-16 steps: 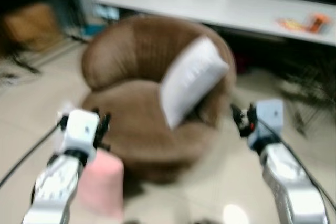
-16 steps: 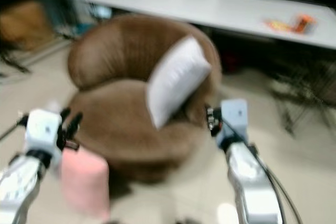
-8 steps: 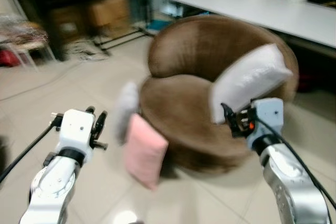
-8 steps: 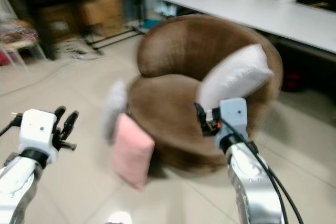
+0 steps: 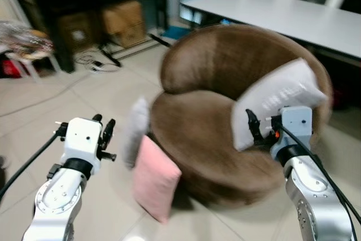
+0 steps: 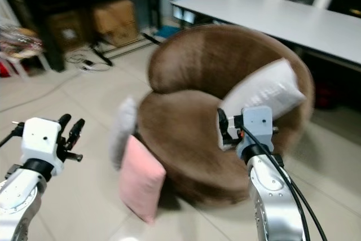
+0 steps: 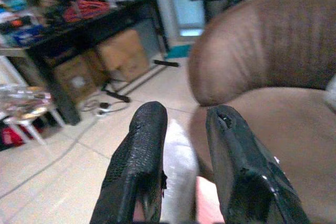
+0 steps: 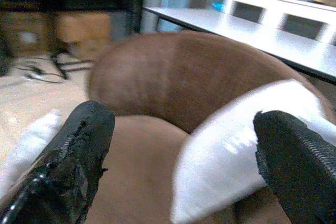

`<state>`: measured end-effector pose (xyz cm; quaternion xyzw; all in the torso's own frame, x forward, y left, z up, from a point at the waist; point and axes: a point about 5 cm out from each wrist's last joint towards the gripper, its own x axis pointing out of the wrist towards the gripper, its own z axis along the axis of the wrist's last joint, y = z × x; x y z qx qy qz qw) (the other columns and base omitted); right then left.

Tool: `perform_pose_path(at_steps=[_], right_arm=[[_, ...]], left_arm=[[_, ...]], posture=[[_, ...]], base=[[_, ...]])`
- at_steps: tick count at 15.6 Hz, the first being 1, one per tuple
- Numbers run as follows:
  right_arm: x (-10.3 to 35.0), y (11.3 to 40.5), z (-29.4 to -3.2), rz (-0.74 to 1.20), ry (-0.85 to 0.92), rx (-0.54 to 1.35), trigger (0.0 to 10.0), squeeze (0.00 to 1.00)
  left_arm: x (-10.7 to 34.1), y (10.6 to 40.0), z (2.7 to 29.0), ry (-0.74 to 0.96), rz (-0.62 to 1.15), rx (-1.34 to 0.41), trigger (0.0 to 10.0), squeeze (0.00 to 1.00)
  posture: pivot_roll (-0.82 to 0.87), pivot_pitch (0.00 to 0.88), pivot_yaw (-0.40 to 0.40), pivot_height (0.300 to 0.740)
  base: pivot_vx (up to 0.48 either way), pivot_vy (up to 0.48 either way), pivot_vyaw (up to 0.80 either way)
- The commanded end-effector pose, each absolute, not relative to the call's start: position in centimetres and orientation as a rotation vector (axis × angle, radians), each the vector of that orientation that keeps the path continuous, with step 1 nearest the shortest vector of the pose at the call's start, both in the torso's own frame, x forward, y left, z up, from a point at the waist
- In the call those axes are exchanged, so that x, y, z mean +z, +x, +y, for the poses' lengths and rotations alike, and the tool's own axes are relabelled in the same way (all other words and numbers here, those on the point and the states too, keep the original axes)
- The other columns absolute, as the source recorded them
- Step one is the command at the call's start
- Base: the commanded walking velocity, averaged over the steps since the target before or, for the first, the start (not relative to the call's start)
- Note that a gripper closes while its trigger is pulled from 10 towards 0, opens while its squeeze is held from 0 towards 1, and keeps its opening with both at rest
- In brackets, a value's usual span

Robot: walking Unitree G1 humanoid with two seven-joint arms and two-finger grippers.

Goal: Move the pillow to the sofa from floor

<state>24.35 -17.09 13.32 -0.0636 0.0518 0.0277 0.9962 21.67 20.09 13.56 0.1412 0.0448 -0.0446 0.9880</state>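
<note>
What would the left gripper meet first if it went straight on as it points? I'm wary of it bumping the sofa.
Probably the grey pillow leaning against the brown sofa, seen between the left gripper fingers; depth is unclear.

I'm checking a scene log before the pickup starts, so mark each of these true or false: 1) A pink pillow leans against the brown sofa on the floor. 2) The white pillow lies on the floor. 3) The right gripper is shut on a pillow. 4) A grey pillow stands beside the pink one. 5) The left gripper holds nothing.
1) True: the pink pillow stands on the floor against the front of the brown sofa.
2) False: the white pillow rests on the sofa seat, against its side.
3) False: the right gripper is open and holds nothing.
4) True: the grey pillow leans on the sofa next to the pink one.
5) True: the left gripper is empty, its fingers slightly apart.
</note>
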Motion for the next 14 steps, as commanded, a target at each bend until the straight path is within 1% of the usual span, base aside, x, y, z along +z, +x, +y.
perform_pose_path(at_steps=[1,5,8,10,11,12,14], right_arm=[[13.4,24.3,-16.2,0.096,-0.118,0.108,10.0,1.00],[13.3,23.8,-15.1,0.088,-0.084,0.230,10.0,1.00],[13.3,23.7,-15.2,0.064,-0.122,0.275,10.0,1.00],[13.3,23.5,-15.2,0.049,-0.076,0.296,10.0,1.00],[13.4,23.6,-15.7,0.036,-0.062,0.262,10.0,1.00],[13.4,23.8,-16.1,0.038,-0.090,0.236,10.0,1.00],[13.0,23.9,-16.5,0.070,-0.084,0.206,10.0,1.00]], left_arm=[[13.7,21.6,20.6,0.290,0.088,-0.075,10.0,0.00],[13.7,21.5,20.4,0.289,0.089,-0.081,10.0,0.00],[13.6,21.4,20.4,0.292,0.091,-0.086,10.0,0.00],[13.5,21.3,20.4,0.293,0.092,-0.088,10.0,0.00],[13.5,21.2,20.3,0.295,0.094,-0.092,10.0,0.00],[13.4,21.2,20.3,0.295,0.094,-0.094,10.0,0.00],[13.4,21.2,20.3,0.299,0.095,-0.092,10.0,0.00]], posture=[[-0.02,0.000,-0.027,0.740],[-0.02,0.000,-0.031,0.740],[-0.02,0.000,-0.032,0.740],[-0.02,0.000,-0.032,0.740],[-0.02,0.000,-0.032,0.740],[-0.02,0.000,-0.032,0.740],[-0.02,0.000,-0.031,0.740]], base=[[0.446,0.000,0.43],[0.445,0.000,0.80],[0.442,0.000,0.80],[0.446,0.000,0.80],[0.405,0.000,0.00],[0.000,0.000,0.00],[0.000,0.000,0.00]])
